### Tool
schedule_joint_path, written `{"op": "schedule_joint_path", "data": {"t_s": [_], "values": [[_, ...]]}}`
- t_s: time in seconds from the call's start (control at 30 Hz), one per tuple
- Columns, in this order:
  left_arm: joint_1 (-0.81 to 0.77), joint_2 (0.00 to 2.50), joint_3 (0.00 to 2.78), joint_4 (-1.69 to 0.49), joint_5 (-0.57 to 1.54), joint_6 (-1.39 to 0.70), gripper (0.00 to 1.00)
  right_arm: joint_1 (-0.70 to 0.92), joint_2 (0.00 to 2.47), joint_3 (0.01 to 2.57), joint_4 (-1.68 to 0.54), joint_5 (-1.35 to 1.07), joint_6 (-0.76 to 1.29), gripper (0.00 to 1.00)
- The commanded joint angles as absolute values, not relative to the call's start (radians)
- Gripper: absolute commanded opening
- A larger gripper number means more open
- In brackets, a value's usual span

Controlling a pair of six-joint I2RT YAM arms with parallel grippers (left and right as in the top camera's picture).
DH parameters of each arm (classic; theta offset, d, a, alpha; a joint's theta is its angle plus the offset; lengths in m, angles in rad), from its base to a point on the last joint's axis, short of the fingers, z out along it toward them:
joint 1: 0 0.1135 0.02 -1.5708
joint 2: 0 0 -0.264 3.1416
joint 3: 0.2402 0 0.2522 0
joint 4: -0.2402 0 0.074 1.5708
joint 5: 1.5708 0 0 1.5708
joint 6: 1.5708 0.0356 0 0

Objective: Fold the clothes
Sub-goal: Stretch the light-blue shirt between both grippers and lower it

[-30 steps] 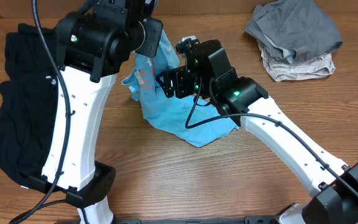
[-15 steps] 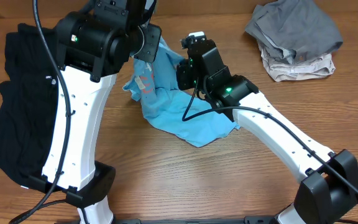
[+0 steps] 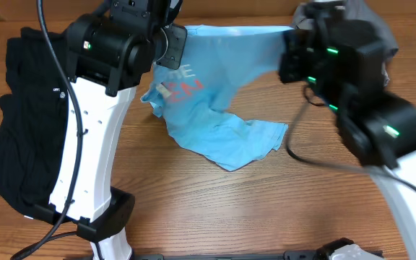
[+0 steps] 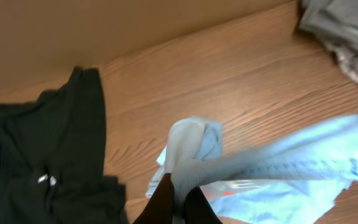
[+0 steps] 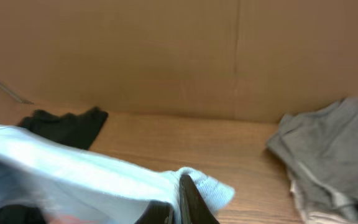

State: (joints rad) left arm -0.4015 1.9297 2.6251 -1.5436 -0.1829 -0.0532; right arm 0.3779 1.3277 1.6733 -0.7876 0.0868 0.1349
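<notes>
Overhead view, clock positions read from the table centre.

The blue shirt point(image 3: 222, 126) is partly raised. Its upper edge is stretched taut in the air at 12 o'clock, running from 11 o'clock across to 1 o'clock. The lower part hangs down and lies crumpled on the table point(image 3: 193, 209) near the centre. Red lettering shows on the raised part.

The left gripper point(image 4: 179, 202) is at the 11 o'clock end of the stretched edge. Its jaws are clamped on a bunched fold of the blue shirt.

The right gripper point(image 5: 174, 208) is at the 1 o'clock end. Its dark fingers are closed on the shirt's edge, with cloth bulging out just beside them. The right arm is motion-blurred in the overhead view.

A black garment point(image 3: 24, 115) lies spread flat at 9 o'clock, well apart from the blue shirt.

A grey pile point(image 5: 328, 149) of clothes sits at 2 o'clock, partly hidden by the right arm in the overhead view.

A cardboard wall point(image 5: 166, 56) stands along the far edge of the table.
</notes>
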Motion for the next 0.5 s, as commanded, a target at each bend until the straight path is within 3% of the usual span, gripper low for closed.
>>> {"op": "schedule_joint_path", "data": {"t_s": [0.0, 0.47], "values": [[-0.394, 1.878, 2.689, -1.545, -0.233, -0.059, 0.05, 0.327, 1.279, 1.755, -0.871, 0.134, 0.104, 0.04], [-0.400, 1.626, 2.712, -1.615, -0.069, -0.025, 0.04, 0.318, 1.144, 1.919, -1.262, 0.051, 0.160, 0.04]]}}
